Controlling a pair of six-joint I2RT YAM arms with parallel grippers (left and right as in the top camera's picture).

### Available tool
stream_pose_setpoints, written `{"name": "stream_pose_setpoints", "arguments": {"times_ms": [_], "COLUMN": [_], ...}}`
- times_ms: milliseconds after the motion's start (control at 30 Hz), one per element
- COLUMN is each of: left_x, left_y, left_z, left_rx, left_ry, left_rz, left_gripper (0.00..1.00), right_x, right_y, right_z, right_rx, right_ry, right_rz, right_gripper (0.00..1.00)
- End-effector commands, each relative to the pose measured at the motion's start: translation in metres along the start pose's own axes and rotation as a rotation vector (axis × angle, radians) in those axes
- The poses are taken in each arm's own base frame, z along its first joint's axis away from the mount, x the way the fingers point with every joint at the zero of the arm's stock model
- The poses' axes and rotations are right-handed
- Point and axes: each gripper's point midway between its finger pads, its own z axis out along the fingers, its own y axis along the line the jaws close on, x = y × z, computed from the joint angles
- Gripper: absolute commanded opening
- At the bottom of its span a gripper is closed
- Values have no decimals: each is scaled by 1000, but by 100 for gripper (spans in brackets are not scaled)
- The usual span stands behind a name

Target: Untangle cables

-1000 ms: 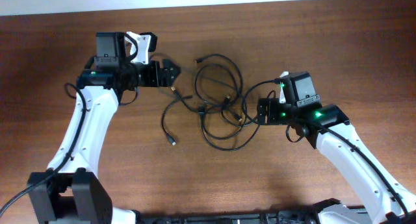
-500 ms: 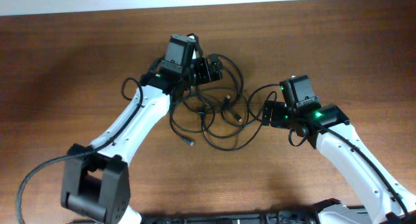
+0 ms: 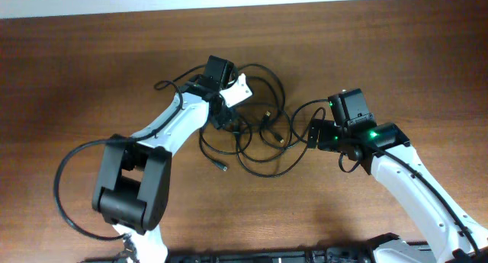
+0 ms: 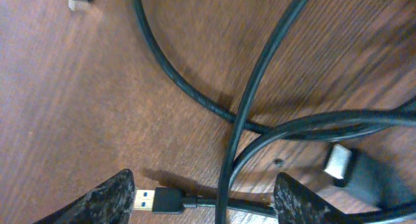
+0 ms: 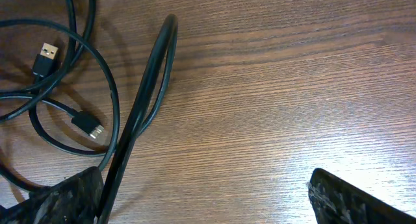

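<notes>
1. The table carried the cables, tangled at mid-frame in the overhead view.
2. The left gripper hovered over the knot's left side, jaws spread wide and holding nothing.
3. The right gripper was also wide, with one loop running past its lower-left finger.
4. The USB plug lay between the left jaws. It was best pinched by its body and drawn out slowly from under the crossing strand.

No text, brand, number or sign is readable in any view. The USB plug of the cables, at the far left in the right wrist view, is too small to show any marking.
</notes>
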Motion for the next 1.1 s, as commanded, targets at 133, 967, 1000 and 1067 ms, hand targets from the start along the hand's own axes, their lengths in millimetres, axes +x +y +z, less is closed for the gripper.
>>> {"name": "stream_pose_setpoints", "arguments": {"times_ms": [133, 967, 1000, 1067], "left_x": [5, 83, 100, 141], "left_y": [-30, 203, 217, 251], "left_z": [38, -193, -195, -203], "left_rx": [151, 398, 317, 94], "left_ry": [-5, -536, -582, -709], "left_rz": [38, -2348, -2382, -2433], "left_gripper": [51, 0, 0, 0], "right_x": [0, 15, 15, 15], "right_y": [-4, -8, -8, -7], "right_z": [1, 29, 29, 29], "right_rx": [16, 65, 64, 62], "right_ry": [-3, 97, 97, 98], "right_rz": [10, -1, -1, -1], "right_gripper": [99, 100, 100, 100]}}
